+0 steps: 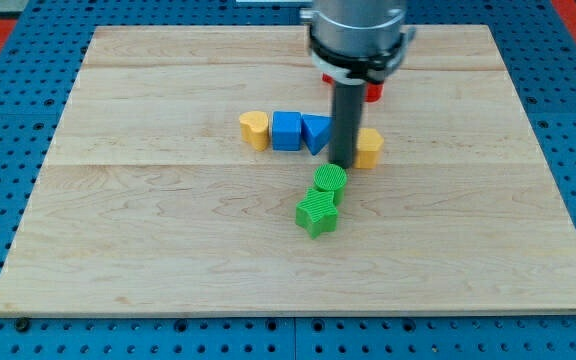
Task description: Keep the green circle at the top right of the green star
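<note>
A ridged green circle (330, 180) is lying flat near the board's middle, touching the upper right of a ridged green star (316, 214) sitting just below it.

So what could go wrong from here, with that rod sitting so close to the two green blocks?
1. My tip sits just above the green circle, which touches the green star. A push toward the view's bottom would likely shove both together, or slide the circle off the star's top right.
2. The blue triangular block and a yellow block flank the rod closely, so a sideways move could knock them out of place.
</note>
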